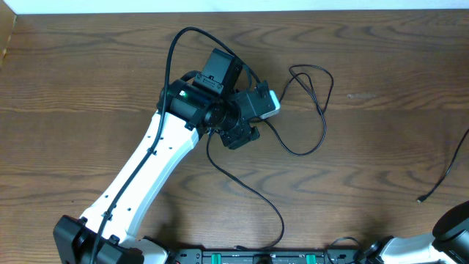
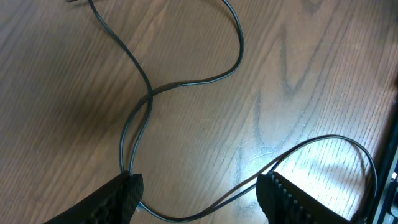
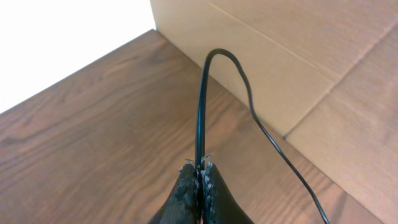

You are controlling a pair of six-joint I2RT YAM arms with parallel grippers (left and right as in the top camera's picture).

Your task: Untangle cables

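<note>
Wood table (image 1: 381,110): bears the cables, well apart.
Left gripper (image 2: 199,196): jaws wide, hovering over crossed black cable (image 2: 186,84), likely lining up the crossing.
Right gripper (image 3: 199,180): clamped on second black cable (image 3: 202,112), lifted at table edge, apparently keeping it clear.

Left arm (image 1: 146,172): white-shelled link runs from its base at the lower left of the overhead frame diagonally up toward upper centre, ending in a black wrist assembly with a green indicator lit. Left gripper (image 2: 199,193): jaws stand apart, both fingers (image 2: 121,196) visible at the bottom edge of the wrist frame, nothing clamped between them. Right arm (image 1: 440,238): only partly in view at the lower right corner of the overhead frame. Right gripper (image 3: 200,180): fingers pressed together at bottom centre of its wrist frame, pinching a thin black cable (image 3: 202,106) that rises from the tips.
</note>
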